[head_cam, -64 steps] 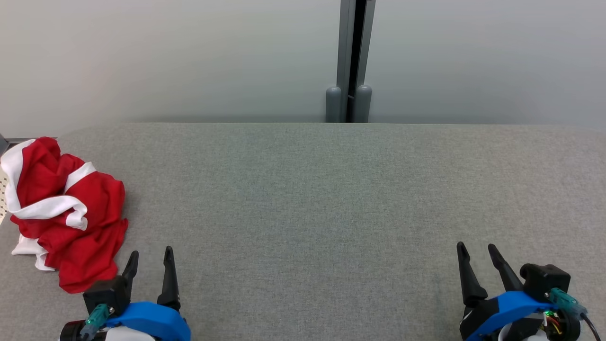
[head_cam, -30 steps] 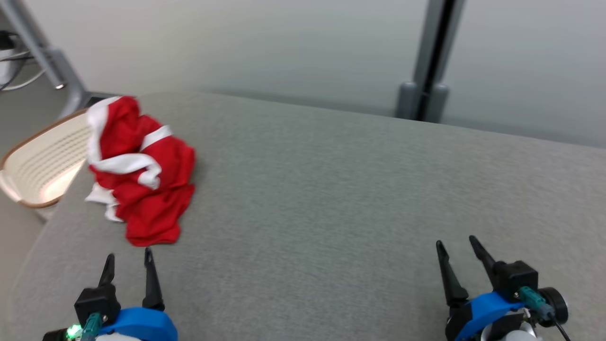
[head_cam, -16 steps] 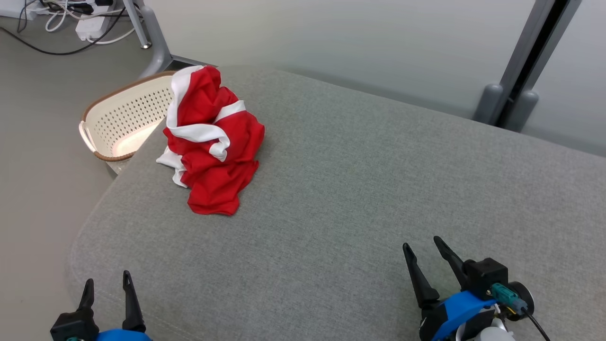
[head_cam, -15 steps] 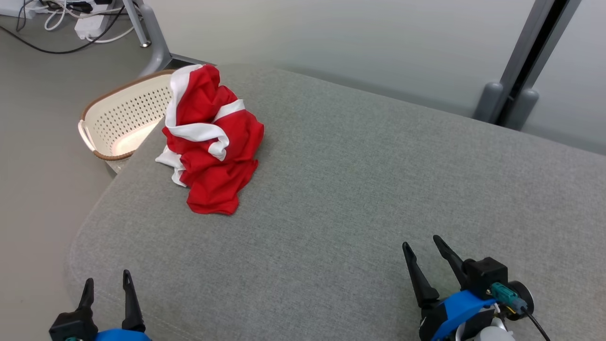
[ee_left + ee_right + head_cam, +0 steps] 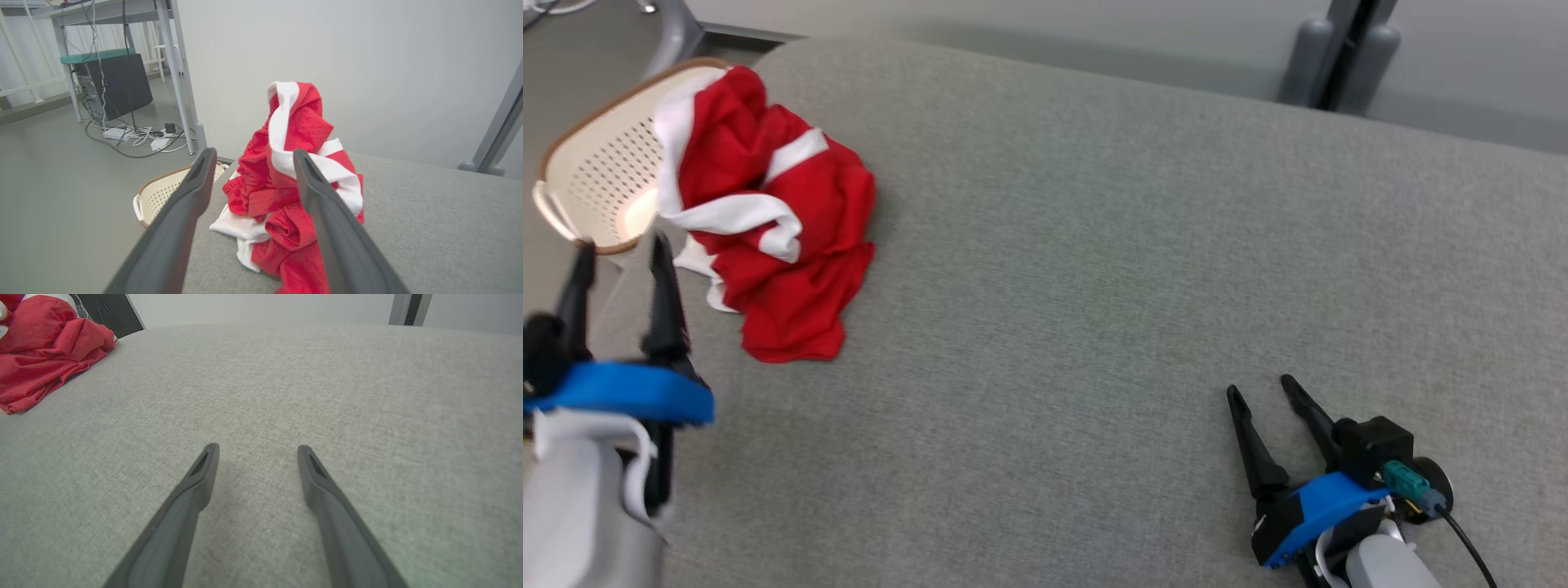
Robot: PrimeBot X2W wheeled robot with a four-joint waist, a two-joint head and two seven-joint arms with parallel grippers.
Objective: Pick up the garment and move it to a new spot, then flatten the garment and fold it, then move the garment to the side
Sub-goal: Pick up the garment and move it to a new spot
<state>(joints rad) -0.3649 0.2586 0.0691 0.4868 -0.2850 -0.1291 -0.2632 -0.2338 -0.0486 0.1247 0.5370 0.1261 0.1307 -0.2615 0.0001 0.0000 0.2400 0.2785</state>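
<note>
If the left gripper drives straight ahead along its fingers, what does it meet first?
Most likely the garment, centred between the left gripper's fingers; the basket lies just left of that line.

- Lab or office test bay, not a home.
- Grey metal desk frame [image 5: 179, 77] over a black computer box [image 5: 116, 87], with a white power strip [image 5: 116, 133] and loose cables [image 5: 143, 139] on the bare grey floor [image 5: 49, 196].
- Plain pale partition panels [image 5: 367, 61] stand behind the grey fabric-covered tabletop [image 5: 1135, 245].
</note>
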